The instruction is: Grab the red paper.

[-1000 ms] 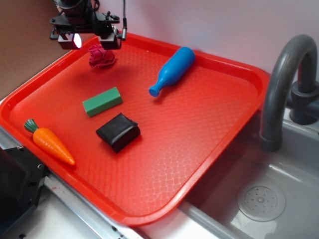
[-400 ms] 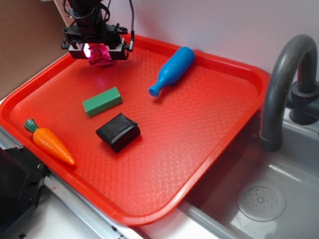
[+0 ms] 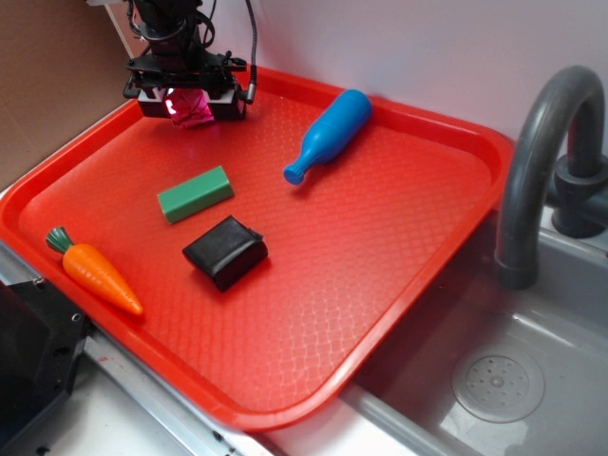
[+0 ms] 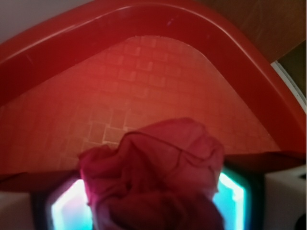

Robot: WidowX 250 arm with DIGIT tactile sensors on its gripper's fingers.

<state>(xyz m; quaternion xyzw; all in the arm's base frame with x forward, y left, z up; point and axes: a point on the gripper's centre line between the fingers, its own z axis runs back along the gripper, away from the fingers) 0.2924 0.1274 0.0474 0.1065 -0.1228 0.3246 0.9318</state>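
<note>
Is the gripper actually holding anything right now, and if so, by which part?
Cannot be told for sure. The gripper straddles the red paper ball, one finger on each side of its middle, but neither view shows whether the fingers press it.

Tray rim (image 3: 285, 84) close behind — open tray floor frontward

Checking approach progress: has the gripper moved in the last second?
Yes. The gripper moved rightward and down over the red paper, closer to the green block; earlier it hung above the tray's back-left rim.
</note>
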